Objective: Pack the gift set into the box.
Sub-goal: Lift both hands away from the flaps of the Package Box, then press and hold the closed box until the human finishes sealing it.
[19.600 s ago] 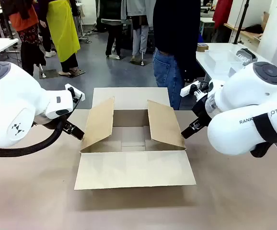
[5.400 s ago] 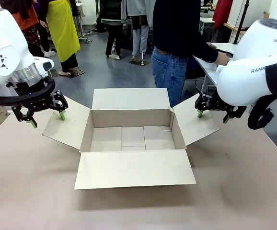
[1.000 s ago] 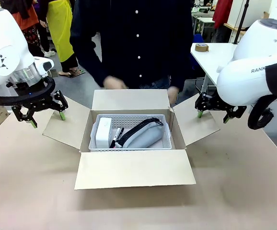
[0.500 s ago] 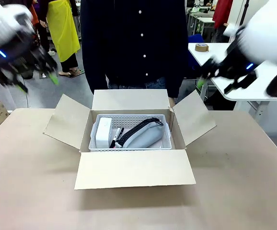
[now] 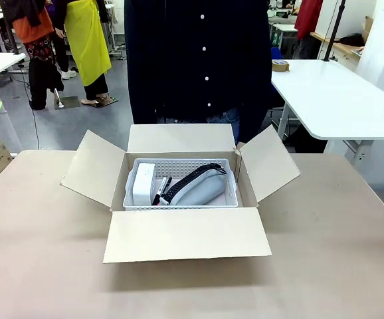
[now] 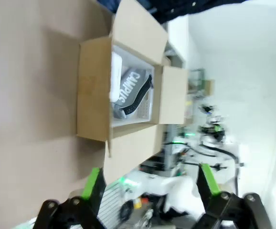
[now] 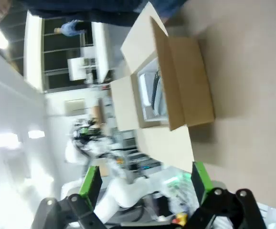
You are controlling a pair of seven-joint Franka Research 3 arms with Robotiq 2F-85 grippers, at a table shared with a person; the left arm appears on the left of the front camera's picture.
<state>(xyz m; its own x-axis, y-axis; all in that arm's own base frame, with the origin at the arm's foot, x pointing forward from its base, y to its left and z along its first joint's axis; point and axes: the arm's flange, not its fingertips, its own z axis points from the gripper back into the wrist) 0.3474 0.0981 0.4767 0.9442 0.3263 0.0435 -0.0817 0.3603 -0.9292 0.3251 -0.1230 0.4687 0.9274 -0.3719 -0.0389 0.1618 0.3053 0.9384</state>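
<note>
The gift set (image 5: 179,166) lies inside the box (image 5: 185,232), down on its floor. It is one shallow pale grey tray holding three things. One small white box (image 5: 143,183) stands at the robot's left end. One grey pouch (image 5: 195,188) with a black strap takes up the middle and right. One black pen-like item (image 5: 163,189) sits between them, beside both.

The box is a single brown carton in the middle of the brown table (image 5: 46,266). All four of its top flaps are open. The near flap lies flat toward the robot, the far flap lies toward the person, and the two side flaps slant up and outward.

Both grippers are well apart from the gift set, with nothing touching it or the carton. In the left wrist view the left gripper (image 6: 150,183) looks mostly sideways from high up. The carton is small in the upper middle of that view, and the pouch's printed letters can be made out. Its two green-padded fingers are spread wide with nothing between them. In the right wrist view the right gripper (image 7: 145,183) likewise looks from a distance at the carton. Its two fingers are also splayed and hold nothing.

One person (image 5: 198,60) in a dark buttoned shirt stands just behind the far flap. A white table (image 5: 325,93) to the robot's right carries one roll of tape (image 5: 280,66).
</note>
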